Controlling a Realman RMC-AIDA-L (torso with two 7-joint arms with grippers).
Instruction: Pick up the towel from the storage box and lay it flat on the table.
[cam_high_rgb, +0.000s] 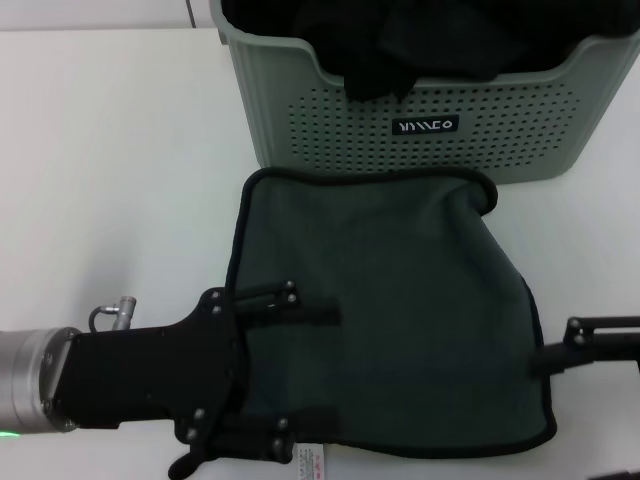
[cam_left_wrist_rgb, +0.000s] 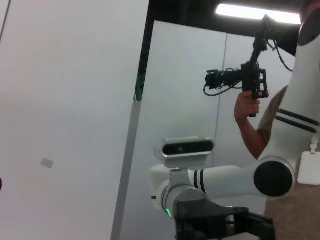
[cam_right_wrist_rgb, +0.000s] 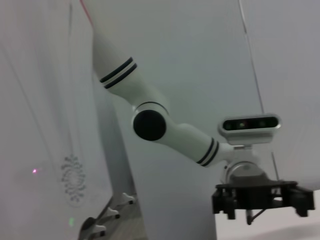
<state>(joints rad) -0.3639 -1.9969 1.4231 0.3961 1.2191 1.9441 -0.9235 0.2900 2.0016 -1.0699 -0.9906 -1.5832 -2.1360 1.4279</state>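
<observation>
one towel (cam_high_rgb: 390, 300) flat on the table (cam_high_rgb: 110, 170), under two claws: left claw (cam_high_rgb: 320, 365) spread, right claw spread too

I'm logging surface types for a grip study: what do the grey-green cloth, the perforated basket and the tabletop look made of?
The dark grey-green square towel looks like soft, matte woven or microfibre fabric with black stitched trim. The sage-green storage box seems to be moulded plastic, given its even round holes and smooth rim. The white table looks smooth and hard, perhaps laminate.
</observation>
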